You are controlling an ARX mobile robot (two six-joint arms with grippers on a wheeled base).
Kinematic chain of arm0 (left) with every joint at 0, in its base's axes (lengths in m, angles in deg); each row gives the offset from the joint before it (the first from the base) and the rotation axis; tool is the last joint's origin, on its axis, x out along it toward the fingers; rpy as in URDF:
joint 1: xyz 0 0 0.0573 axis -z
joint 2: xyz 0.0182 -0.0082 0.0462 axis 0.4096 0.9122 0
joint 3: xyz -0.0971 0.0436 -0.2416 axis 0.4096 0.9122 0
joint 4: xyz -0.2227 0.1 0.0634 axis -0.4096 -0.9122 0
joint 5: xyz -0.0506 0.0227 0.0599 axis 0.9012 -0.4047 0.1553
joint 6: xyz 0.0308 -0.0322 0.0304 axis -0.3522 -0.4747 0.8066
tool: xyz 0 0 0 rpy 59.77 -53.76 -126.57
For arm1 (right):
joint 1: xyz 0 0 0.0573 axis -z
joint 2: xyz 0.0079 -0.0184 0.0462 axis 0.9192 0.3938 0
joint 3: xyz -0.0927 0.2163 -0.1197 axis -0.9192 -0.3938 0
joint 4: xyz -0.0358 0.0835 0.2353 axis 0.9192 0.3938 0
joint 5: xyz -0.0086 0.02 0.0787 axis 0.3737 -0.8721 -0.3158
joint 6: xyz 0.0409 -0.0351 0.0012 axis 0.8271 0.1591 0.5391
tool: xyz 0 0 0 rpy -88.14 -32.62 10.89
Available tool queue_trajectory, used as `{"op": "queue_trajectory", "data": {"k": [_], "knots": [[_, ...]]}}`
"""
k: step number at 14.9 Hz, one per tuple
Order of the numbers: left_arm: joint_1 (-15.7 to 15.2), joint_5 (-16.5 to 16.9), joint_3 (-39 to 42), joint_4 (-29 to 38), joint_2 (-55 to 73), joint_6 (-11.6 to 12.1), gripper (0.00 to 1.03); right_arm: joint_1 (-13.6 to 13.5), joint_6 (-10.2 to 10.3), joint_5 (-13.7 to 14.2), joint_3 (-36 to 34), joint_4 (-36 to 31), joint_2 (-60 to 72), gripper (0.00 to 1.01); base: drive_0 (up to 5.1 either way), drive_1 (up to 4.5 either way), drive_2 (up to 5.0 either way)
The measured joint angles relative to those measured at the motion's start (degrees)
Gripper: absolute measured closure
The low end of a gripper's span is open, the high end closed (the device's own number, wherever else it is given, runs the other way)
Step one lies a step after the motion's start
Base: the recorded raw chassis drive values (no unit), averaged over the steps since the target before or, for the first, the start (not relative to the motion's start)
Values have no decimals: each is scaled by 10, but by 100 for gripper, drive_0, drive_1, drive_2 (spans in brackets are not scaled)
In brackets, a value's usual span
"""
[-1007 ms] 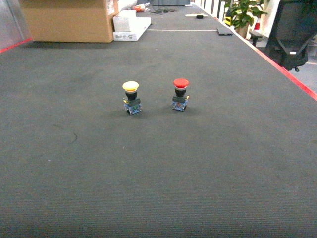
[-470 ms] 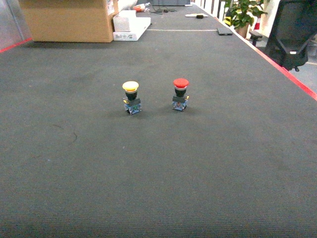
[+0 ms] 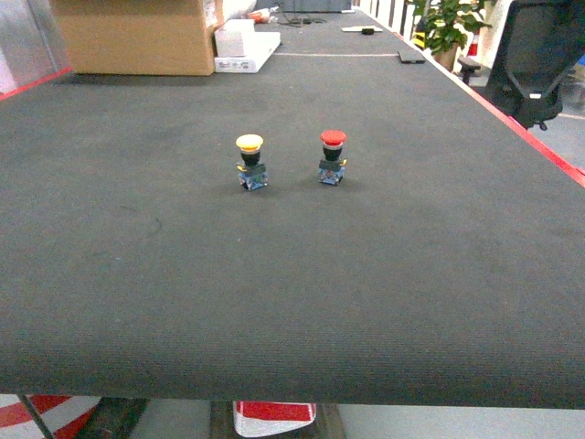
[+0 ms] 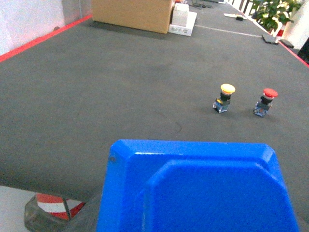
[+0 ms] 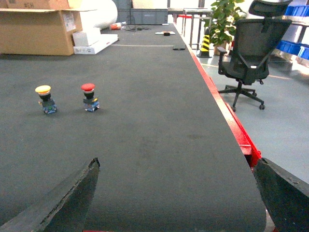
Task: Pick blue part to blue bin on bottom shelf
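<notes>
Dark mat (image 3: 292, 293) edge near; buttons (image 3: 249, 162) beyond.

The dark table mat (image 3: 292, 302) is interrupted near its middle only by a yellow-capped push button (image 3: 249, 161) and a red-capped push button (image 3: 333, 156), which are set upright side by side with a gap between them. The mat's far left part holds a cardboard box (image 3: 137, 37) and white boxes (image 3: 242, 46). An office chair (image 5: 251, 48) is placed off the right edge.
</notes>
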Motion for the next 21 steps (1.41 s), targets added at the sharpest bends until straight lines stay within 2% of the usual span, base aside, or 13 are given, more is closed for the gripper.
{"op": "queue_trajectory", "data": {"k": [7,21], "knots": [[-1,-2,1,0,2,0,59,0,0,0,0,-2,0,3,0,0,0],[0,-2,1,-1,2,0,59,0,0,0,0,-2,0,3,-154,-154,-154]]}}
